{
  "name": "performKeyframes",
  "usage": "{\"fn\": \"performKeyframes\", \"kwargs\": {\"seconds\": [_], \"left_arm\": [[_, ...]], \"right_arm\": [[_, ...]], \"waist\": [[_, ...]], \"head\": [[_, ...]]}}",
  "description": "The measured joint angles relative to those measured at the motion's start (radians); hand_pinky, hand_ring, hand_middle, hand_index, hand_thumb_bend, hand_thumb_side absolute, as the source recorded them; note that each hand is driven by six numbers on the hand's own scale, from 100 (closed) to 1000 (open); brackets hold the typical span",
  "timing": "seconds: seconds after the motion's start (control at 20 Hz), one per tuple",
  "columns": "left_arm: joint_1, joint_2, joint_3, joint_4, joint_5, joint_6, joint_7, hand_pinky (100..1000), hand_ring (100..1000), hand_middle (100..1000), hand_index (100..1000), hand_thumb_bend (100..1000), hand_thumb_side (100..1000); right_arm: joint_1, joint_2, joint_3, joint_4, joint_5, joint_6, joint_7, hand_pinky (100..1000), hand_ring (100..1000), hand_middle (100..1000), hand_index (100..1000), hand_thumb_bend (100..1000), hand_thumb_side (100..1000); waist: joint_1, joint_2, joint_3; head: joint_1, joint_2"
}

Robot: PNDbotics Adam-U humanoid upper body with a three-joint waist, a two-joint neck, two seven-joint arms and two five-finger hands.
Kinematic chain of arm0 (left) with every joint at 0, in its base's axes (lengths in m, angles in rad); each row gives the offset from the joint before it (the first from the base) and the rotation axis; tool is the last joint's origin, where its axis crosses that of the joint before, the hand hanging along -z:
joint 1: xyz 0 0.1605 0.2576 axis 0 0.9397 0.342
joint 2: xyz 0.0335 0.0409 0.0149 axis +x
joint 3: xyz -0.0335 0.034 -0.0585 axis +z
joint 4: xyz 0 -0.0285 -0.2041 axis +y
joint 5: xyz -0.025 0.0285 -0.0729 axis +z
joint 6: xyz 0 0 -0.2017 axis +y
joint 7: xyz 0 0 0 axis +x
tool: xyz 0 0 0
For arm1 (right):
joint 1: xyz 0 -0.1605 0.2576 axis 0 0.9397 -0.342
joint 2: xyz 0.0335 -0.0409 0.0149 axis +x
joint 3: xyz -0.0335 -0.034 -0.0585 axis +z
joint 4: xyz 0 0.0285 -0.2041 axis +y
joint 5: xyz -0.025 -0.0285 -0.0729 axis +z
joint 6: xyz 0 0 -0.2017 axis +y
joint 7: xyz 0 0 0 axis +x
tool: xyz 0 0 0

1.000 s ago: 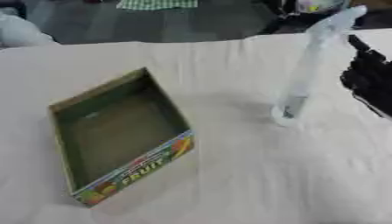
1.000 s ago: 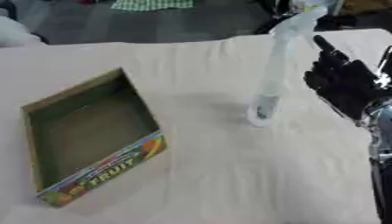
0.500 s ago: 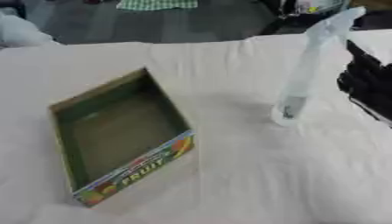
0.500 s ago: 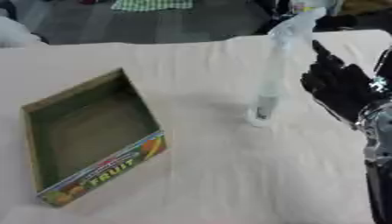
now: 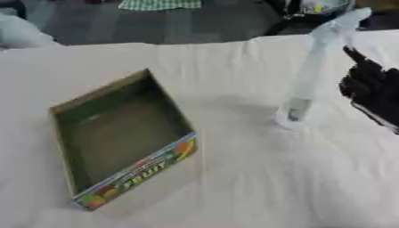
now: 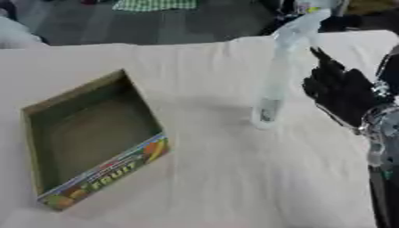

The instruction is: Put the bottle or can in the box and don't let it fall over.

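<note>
- bottle (image 6: 274,84): tall, clear, pale blue cap at the top, standing upright on the white tablecloth (image 6: 226,178), right of centre; small label near its base
- bottle is outside the box, not touched by anything
- box (image 5: 117,138): open-topped cardboard tray, green inside, lying on the cloth to the left, well apart from the bottle; nothing in it
- box front wall is a colourful printed strip reading "FRUIT", facing the near-right corner; box sits turned at an angle to the table edge
- right hand (image 6: 339,91): black, coming in from the right edge, just beside the bottle on its right, a gap between them
- right hand index finger straight, pointing up and away, other fingers curled in, holding nothing
- silver wrist joint (image 6: 382,122) shows below the hand in the right eye view, forearm running down the right edge
- left hand: in neither view
- far edge: dark floor beyond the table, a green checked cloth (image 5: 160,4) at the top
</note>
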Motion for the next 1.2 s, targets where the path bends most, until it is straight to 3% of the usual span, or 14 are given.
{"fn": "performKeyframes", "kwargs": {"seconds": [1.2], "left_arm": [[0.000,0.000,0.000,0.000,0.000,-0.004,-0.004,1000,1000,1000,780,803,650]], "right_arm": [[-0.001,0.038,-0.013,0.035,0.000,0.032,-0.005,100,100,100,991,788,1000]], "waist": [[0.007,0.000,-0.004]], "head": [[0.000,-0.016]]}}
